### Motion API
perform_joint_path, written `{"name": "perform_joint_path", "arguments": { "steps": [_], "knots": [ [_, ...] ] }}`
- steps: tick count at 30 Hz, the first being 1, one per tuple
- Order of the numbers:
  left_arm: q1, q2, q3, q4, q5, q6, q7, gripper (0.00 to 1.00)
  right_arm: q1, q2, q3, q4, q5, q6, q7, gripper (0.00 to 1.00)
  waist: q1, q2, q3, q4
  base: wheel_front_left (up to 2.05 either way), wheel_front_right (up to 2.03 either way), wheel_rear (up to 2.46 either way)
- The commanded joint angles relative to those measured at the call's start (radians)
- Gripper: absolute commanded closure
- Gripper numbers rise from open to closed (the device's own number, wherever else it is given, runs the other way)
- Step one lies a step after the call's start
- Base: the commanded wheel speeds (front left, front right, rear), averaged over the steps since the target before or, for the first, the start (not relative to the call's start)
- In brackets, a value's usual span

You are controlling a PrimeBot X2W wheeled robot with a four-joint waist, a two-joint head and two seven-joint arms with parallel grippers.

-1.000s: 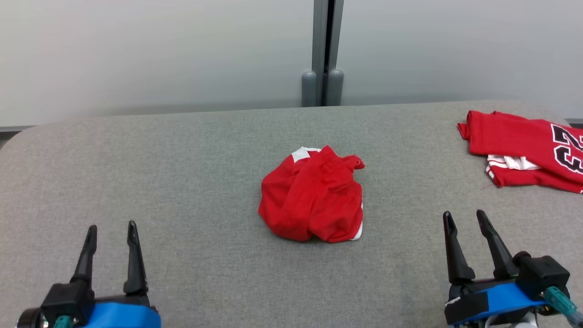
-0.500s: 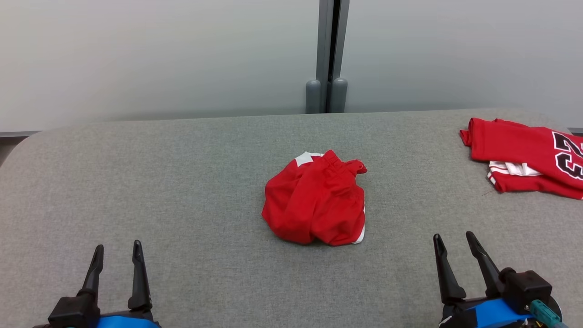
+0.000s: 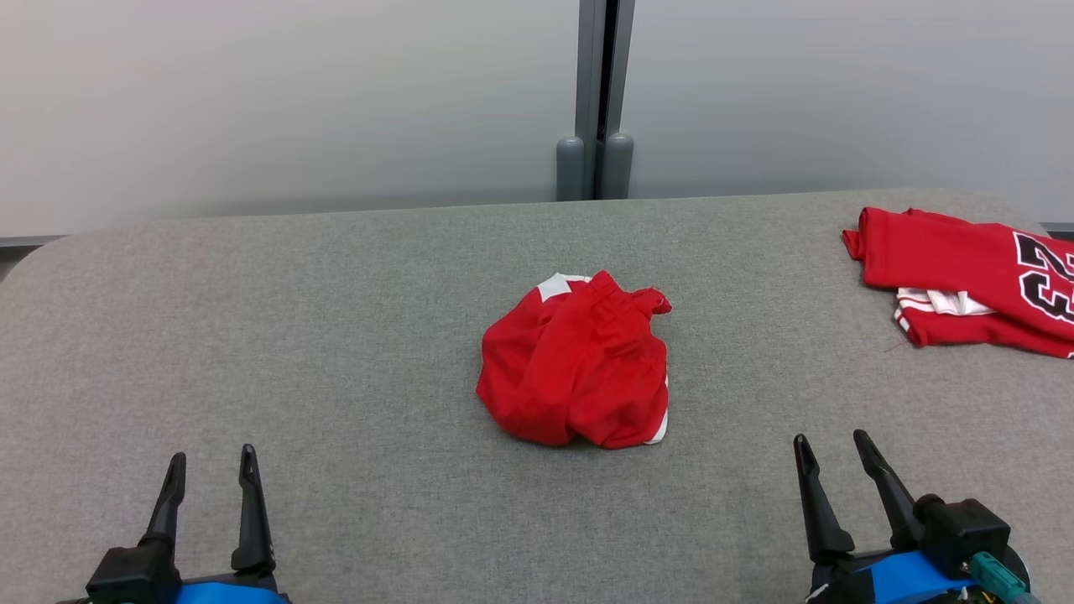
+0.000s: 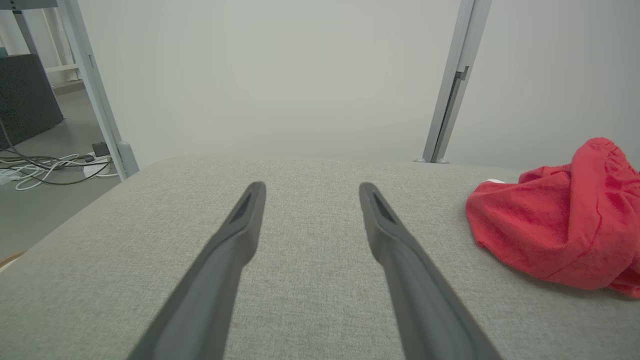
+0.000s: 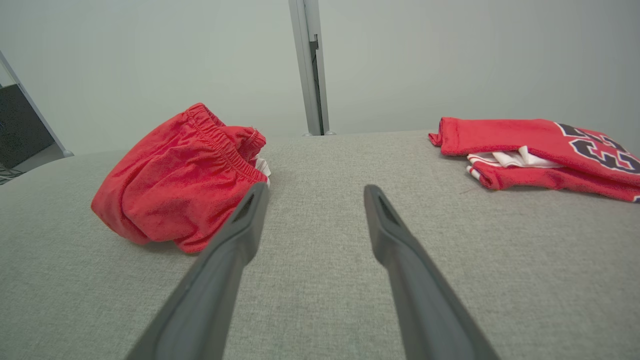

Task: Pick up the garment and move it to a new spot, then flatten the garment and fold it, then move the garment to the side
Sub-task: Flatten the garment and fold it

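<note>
The garment [image 3: 577,362] is a crumpled red bundle with white trim, lying in the middle of the grey table [image 3: 336,335]. It appears at the right of the left wrist view [image 4: 560,230] and at the left of the right wrist view [image 5: 175,185], elastic waistband on top. My left gripper [image 3: 211,460] rests at the lower left, open and empty, well left of the bundle. At the lower right my right gripper [image 3: 831,443] is open too, nothing between its fingers, apart from the cloth.
A folded red jersey [image 3: 965,277] with black and white numbers lies at the table's far right, also in the right wrist view [image 5: 530,150]. A pale wall with a grey post [image 3: 596,92] stands behind the table. Cables [image 4: 45,167] lie on the floor beyond the table's left end.
Both grippers have drawn back toward the bottom edge of the head view, still open. The head view wobbled slightly; the garment and jersey lie as before.
</note>
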Motion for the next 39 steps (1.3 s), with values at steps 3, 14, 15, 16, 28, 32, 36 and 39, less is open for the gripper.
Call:
{"name": "perform_joint_path", "arguments": {
  "steps": [3,14,15,16,28,32,36,39],
  "knots": [
    [-0.017,-0.006,0.011,0.002,0.011,-0.006,-0.004,0.0,-0.005,-0.002,0.0,0.001,-0.001,0.0,-0.003,0.0,-0.0001,0.0,0.002,0.0,0.0,0.0,0.0],
    [-0.024,-0.025,0.031,-0.004,0.024,-0.019,-0.004,0.0,-0.071,-0.006,0.051,0.021,0.007,0.0,-0.003,0.0,-0.0001,0.0,0.022,-0.001,0.0,0.0,0.0],
    [-0.031,-0.026,0.029,-0.005,0.027,-0.02,-0.004,0.0,-0.096,-0.013,0.065,0.027,0.003,0.0,-0.003,0.0,-0.0001,0.0,0.027,0.001,0.0,0.0,0.0],
    [-0.038,-0.028,0.027,-0.006,0.029,-0.02,-0.004,0.0,-0.124,-0.02,0.08,0.034,-0.001,0.0,-0.003,0.0,-0.0001,0.0,0.033,0.003,0.0,0.0,0.0],
    [-0.138,-0.044,-0.006,-0.017,0.064,-0.04,-0.004,0.0,-0.475,-0.072,0.178,0.368,-0.003,0.0,0.014,0.0,-0.0001,0.0,0.134,0.09,0.0,0.0,0.0],
    [-0.165,-0.054,-0.018,-0.009,0.072,-0.045,-0.004,0.0,-0.536,-0.075,0.193,0.513,0.013,0.0,0.008,0.0,-0.0001,0.0,0.161,0.126,0.0,0.0,0.0],
    [-0.189,-0.065,-0.028,-0.004,0.074,-0.05,-0.004,0.0,-0.582,-0.065,0.208,0.637,0.035,0.0,0.003,0.0,-0.0001,0.0,0.189,0.156,0.0,0.0,0.0],
    [-0.194,-0.07,-0.033,0.0,0.076,-0.052,-0.004,0.0,-0.607,-0.06,0.216,0.714,0.043,0.0,-0.001,0.0,-0.0001,0.0,0.197,0.17,0.0,0.0,0.0]
  ]
}}
